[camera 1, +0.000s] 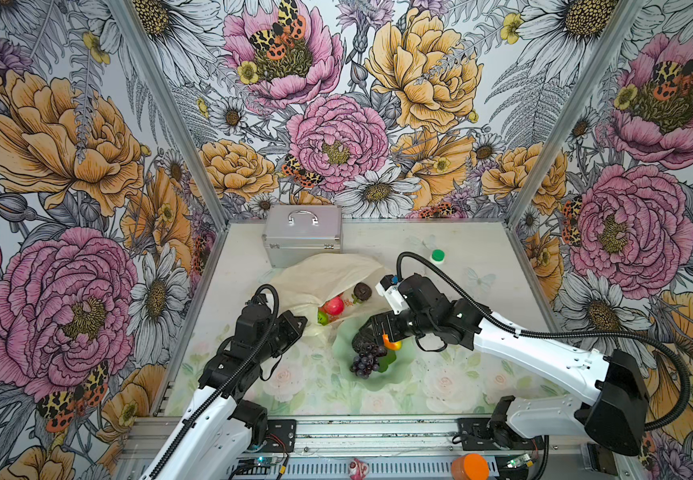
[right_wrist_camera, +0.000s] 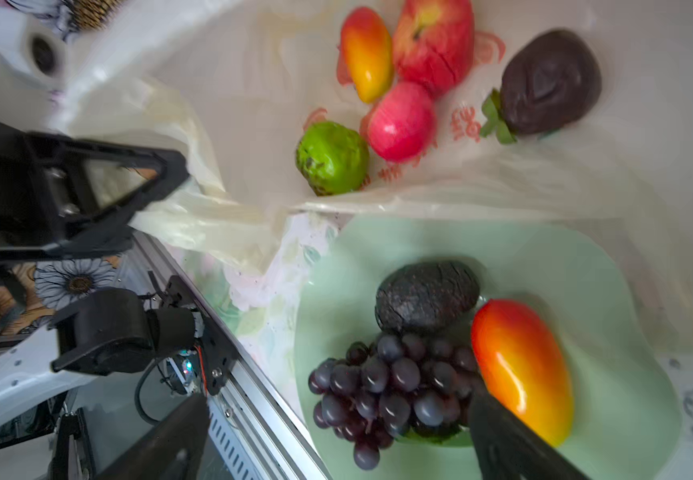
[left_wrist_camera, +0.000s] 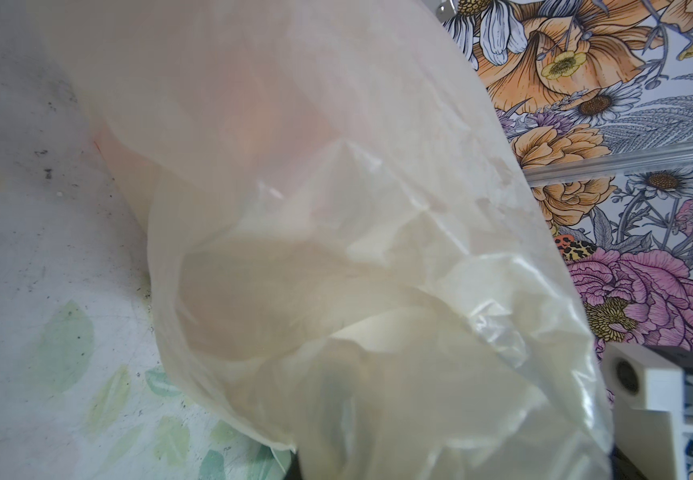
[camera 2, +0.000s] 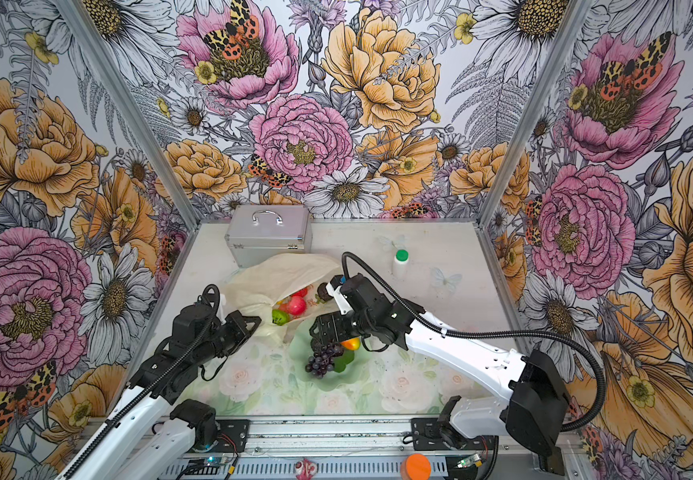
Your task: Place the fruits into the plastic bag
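Top views first: the plastic bag [camera 1: 328, 270] lies in front of the silver case [camera 1: 301, 235], its mouth open toward the green bowl [camera 1: 397, 370]. The left gripper [camera 1: 297, 322] is clamped on the bag's near edge, and the right gripper [camera 2: 326, 332] hangs over the bowl.

Left wrist: crinkled bag film covers the middle of the frame and hides the jaws.

Right wrist: its fingers [right_wrist_camera: 511, 440] are spread wide above the grape bunch [right_wrist_camera: 382, 390], avocado [right_wrist_camera: 426, 297] and bowl mango [right_wrist_camera: 521, 370]. Inside the bag's mouth sit the apple [right_wrist_camera: 434, 39], a second mango [right_wrist_camera: 365, 54], a red berry [right_wrist_camera: 401, 120] and a green ball [right_wrist_camera: 332, 158]. A dark brown fruit [right_wrist_camera: 548, 83] lies alongside on the plastic.
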`<state>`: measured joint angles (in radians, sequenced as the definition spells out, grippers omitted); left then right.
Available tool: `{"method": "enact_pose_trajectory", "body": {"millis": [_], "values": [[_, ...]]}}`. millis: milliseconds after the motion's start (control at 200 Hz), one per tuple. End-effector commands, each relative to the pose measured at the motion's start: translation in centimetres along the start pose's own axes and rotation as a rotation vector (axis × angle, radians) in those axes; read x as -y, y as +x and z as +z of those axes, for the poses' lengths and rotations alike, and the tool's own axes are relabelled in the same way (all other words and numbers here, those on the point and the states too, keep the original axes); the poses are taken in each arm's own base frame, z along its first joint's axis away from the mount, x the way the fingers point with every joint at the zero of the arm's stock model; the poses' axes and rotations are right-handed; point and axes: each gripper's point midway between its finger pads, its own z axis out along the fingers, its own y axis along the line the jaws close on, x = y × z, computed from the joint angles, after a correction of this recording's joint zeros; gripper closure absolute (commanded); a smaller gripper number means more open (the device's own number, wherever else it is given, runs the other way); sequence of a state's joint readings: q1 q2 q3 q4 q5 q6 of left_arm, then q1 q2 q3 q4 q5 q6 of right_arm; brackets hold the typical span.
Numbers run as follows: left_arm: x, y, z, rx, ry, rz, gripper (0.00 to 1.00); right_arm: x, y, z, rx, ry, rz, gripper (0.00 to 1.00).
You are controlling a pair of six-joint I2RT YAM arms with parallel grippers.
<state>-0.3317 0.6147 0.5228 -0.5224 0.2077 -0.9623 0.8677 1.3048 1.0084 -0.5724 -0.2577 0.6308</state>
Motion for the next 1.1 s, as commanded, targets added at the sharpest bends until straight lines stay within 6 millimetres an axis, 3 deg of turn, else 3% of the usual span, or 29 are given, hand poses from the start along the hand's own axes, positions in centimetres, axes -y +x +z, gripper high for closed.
{"method": "enact_pose_trajectory", "body": {"millis": [0, 170, 300, 440, 655, 835, 1096], "values": [[1.3, -0.3, -0.4, 0.012, 0.046, 0.025, 1.00, 2.1, 1.1, -1.0, 0.014, 0.133, 0.046, 0.01], [1.0, 0.0, -0.4, 0.012, 0.042, 0.018, 1.00, 2.7, 1.8, -0.5, 0.008, 0.175, 0.212, 0.01], [1.0, 0.0, -0.6, 0.021, 0.045, 0.011, 1.00, 3.0, 0.7, -2.3, 0.188, 0.269, 0.286, 0.01], [0.9, 0.1, -0.8, 0.027, 0.043, 0.005, 1.00, 2.9, 0.5, -2.3, 0.284, 0.183, 0.432, 0.01], [0.8, 0.1, -1.2, 0.040, 0.039, 0.004, 1.00, 2.7, 2.3, -0.9, 0.148, 0.253, 0.462, 0.06], [1.0, 0.4, -1.2, 0.035, 0.042, 0.003, 1.00, 1.1, 4.2, 1.8, -0.004, 0.268, 0.440, 0.11], [1.1, 1.2, -0.6, 0.008, 0.020, 0.028, 1.00, 1.4, 7.0, 3.9, -0.110, 0.317, 0.475, 0.09]]}}
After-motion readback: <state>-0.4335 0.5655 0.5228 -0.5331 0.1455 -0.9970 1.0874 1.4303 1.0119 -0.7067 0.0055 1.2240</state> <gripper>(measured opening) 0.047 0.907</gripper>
